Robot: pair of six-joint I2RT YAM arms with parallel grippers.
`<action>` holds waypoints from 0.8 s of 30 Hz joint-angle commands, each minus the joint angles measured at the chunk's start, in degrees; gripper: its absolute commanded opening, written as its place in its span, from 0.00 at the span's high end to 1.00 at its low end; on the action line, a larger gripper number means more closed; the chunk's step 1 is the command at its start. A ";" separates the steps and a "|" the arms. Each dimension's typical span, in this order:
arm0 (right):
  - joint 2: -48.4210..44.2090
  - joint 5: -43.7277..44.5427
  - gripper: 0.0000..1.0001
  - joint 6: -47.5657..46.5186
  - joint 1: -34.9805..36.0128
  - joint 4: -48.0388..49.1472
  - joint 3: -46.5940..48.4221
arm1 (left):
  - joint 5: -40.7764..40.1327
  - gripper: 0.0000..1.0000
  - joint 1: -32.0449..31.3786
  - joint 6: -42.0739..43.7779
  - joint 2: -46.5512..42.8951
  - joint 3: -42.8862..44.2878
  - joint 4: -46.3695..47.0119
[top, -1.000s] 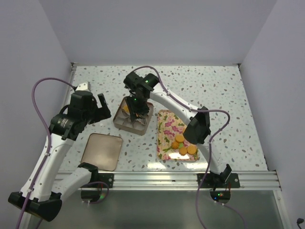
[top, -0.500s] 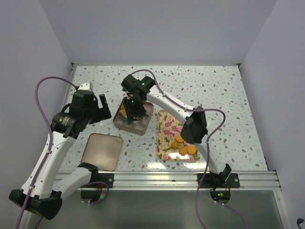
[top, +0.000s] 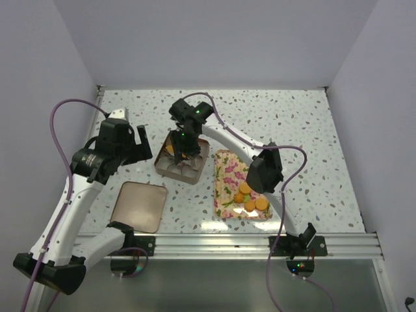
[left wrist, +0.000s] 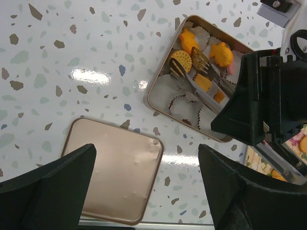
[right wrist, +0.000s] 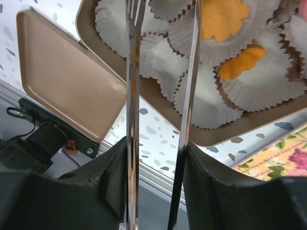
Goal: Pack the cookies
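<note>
cookies lie partly in the tin, partly on the tray right of it, and the right gripper, clamped on tongs over the tin, could snag a paper cup and tip one out, the left gripper spread wide beside it.

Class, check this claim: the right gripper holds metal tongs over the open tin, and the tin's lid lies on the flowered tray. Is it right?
One detail is wrong: the lid lies on the bare table, left of the flowered tray and nearer the arm bases than the tin, as the top external view shows. The right gripper does hold the tongs over the open tin.
</note>
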 commanded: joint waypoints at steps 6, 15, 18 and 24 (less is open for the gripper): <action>-1.20 -1.20 0.50 0.31 -2.04 1.15 1.16 | -0.30 0.07 0.33 1.35 0.86 2.22 1.18; -2.96 -2.43 0.48 -0.13 -1.95 0.80 0.89 | -0.39 0.07 0.33 0.47 0.25 0.82 1.62; -3.75 -2.78 0.48 -0.13 -1.86 0.27 1.86 | -0.65 0.07 0.33 0.38 0.24 0.73 1.80; -7.87 -2.96 0.48 0.14 -1.86 -1.66 2.92 | -2.50 0.05 0.33 0.12 -0.11 1.69 2.06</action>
